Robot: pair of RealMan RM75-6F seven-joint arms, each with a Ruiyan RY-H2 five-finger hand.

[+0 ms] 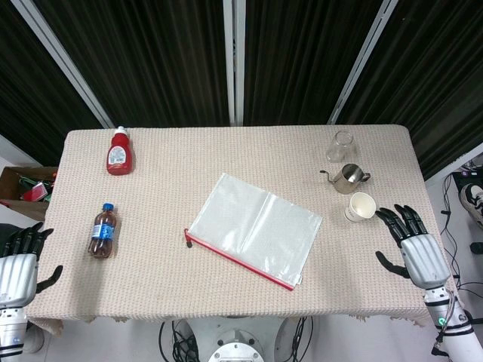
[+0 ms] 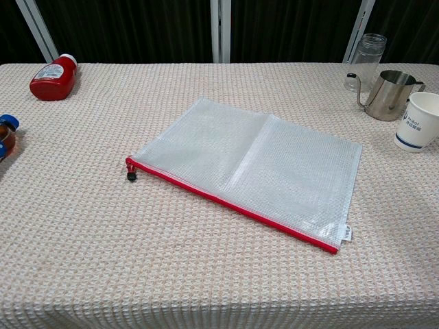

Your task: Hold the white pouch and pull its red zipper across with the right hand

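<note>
The white mesh pouch (image 1: 256,226) lies flat in the middle of the table, also clear in the chest view as the pouch (image 2: 254,161). Its red zipper (image 1: 240,262) runs along the near edge, and the zipper pull (image 2: 130,175) sits at the left end. My left hand (image 1: 19,264) hovers at the table's left edge, fingers spread, holding nothing. My right hand (image 1: 413,245) is at the right edge, fingers spread and empty, well away from the pouch. Neither hand shows in the chest view.
A red ketchup bottle (image 1: 119,152) and a cola bottle (image 1: 103,231) lie on the left. A glass jar (image 1: 341,146), a steel pitcher (image 1: 349,178) and a white paper cup (image 1: 361,206) stand at the right, near my right hand. A cardboard box (image 1: 26,185) sits off the left edge.
</note>
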